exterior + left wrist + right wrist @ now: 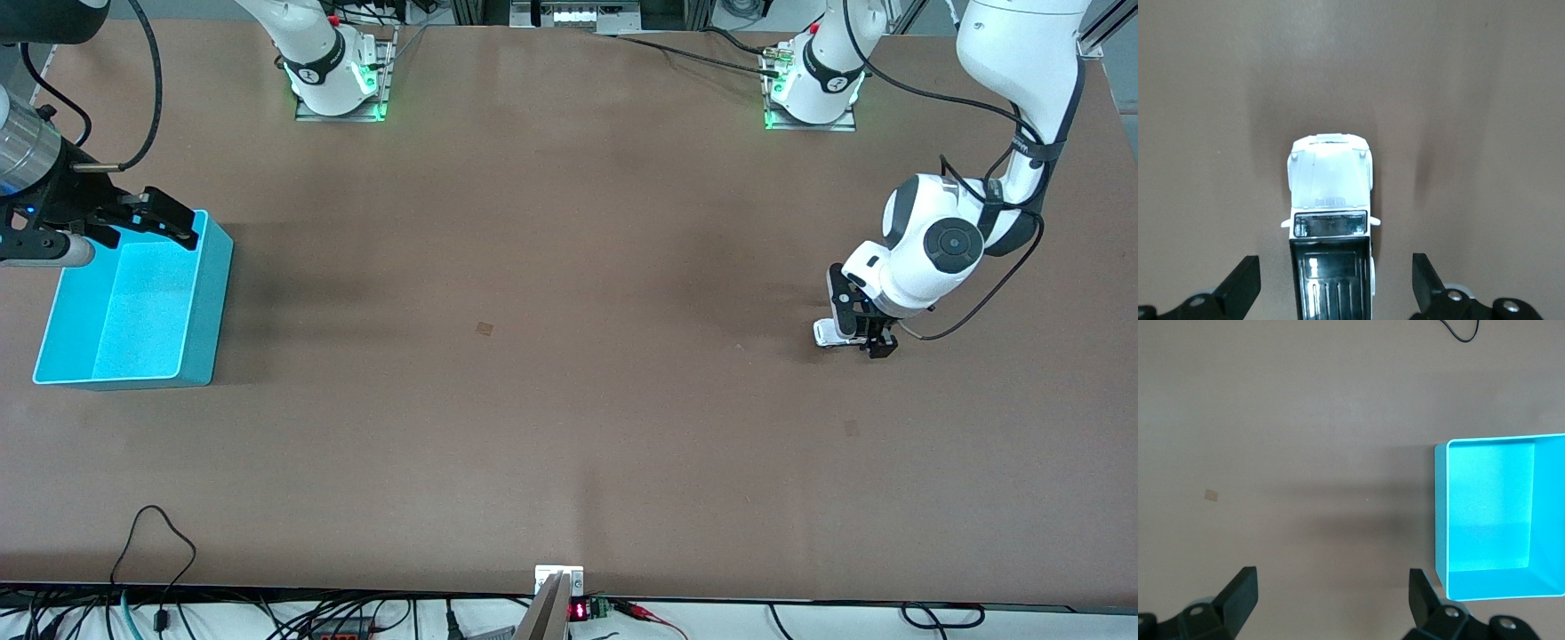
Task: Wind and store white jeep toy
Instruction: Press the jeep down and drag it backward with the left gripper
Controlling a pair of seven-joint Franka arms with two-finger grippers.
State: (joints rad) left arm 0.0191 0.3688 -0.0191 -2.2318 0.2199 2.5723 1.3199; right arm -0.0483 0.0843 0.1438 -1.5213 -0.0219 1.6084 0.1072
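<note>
Bare table [1471, 100] flanks the white jeep toy [1330, 200] on both sides.

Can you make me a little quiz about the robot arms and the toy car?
1. True or false: the left gripper has open fingers, one on each side of the white jeep toy.
2. Which thing is the right gripper over? A) bare table B) the white jeep toy C) a cable
3. Fill in: the white jeep toy stands on the ____, toward the left arm's end.

Key: 1 true; 2 A; 3 table
</note>
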